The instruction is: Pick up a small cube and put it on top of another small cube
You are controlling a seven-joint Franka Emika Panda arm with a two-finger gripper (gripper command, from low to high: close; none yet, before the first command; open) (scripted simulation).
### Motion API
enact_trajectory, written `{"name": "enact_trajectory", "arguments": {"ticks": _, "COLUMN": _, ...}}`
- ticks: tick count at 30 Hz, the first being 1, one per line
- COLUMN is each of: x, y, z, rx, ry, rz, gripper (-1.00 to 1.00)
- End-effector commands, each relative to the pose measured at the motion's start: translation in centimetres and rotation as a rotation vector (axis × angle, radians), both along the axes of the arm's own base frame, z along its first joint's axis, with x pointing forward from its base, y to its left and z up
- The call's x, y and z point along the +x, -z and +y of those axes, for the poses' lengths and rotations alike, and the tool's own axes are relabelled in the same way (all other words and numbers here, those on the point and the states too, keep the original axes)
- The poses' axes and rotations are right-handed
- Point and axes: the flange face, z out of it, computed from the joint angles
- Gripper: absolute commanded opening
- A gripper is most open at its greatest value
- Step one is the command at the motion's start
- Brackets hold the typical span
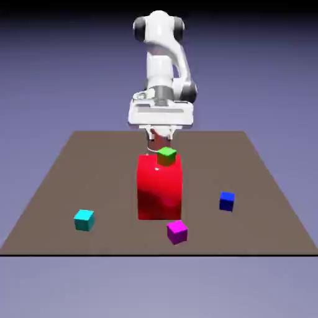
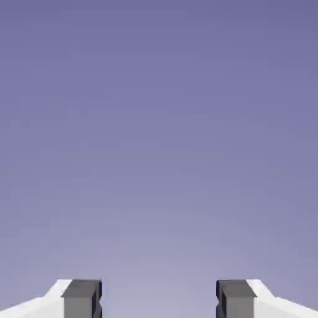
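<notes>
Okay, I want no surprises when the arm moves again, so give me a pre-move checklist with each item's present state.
1. Pincer open: ok, its tips stand wide apart.
2. Nothing held between the tips: ok, only backdrop shows there.
3. Cube in the hand view to aim at: not ok, none shows.
4. Cyan cube, magenta cube and blue cube standing apart: ok.
5. Path free of the big red block: cannot tell; it stands in front of the arm.
6. Which cube goes on which: cannot tell.
</notes>
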Motion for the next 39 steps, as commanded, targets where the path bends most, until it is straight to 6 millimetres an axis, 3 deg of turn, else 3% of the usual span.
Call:
{"name": "enact_trajectory", "arguments": {"ticks": 1, "x": 0.4, "y": 1.2, "z": 1.2, "rx": -0.023, "ry": -0.055, "rz": 0.058, "gripper": 0.00}}
{"name": "enact_trajectory", "arguments": {"ticks": 3, "x": 1.1, "y": 3.7, "z": 3.7, "rx": -0.041, "ry": -0.120, "rz": 0.169, "gripper": 0.00}}
{"name": "enact_trajectory", "arguments": {"ticks": 9, "x": 1.4, "y": 12.0, "z": 10.5, "rx": 0.019, "ry": -0.057, "rz": 0.485, "gripper": 0.00}}
{"name": "enact_trajectory", "arguments": {"ticks": 16, "x": -2.1, "y": 21.0, "z": 18.6, "rx": 0.062, "ry": 0.034, "rz": 0.867, "gripper": 0.00}}
{"name": "enact_trajectory", "arguments": {"ticks": 24, "x": -6.8, "y": 26.0, "z": 24.7, "rx": 0.118, "ry": 0.279, "rz": 1.148, "gripper": 0.00}}
{"name": "enact_trajectory", "arguments": {"ticks": 28, "x": -6.2, "y": 25.7, "z": 24.2, "rx": 0.159, "ry": 0.400, "rz": 1.121, "gripper": 0.00}}
{"name": "enact_trajectory", "arguments": {"ticks": 34, "x": -8.0, "y": 32.3, "z": 24.8, "rx": 0.159, "ry": 0.400, "rz": 1.121, "gripper": 0.00}}
{"name": "enact_trajectory", "arguments": {"ticks": 35, "x": -8.0, "y": 32.4, "z": 24.8, "rx": 0.159, "ry": 0.400, "rz": 1.121, "gripper": -1.00}}
{"name": "enact_trajectory", "arguments": {"ticks": 36, "x": -8.0, "y": 32.4, "z": 24.8, "rx": 0.159, "ry": 0.400, "rz": 1.121, "gripper": -1.00}}
{"name": "enact_trajectory", "arguments": {"ticks": 39, "x": -6.8, "y": 28.7, "z": 24.6, "rx": 0.162, "ry": 0.400, "rz": 1.121, "gripper": -1.00}}
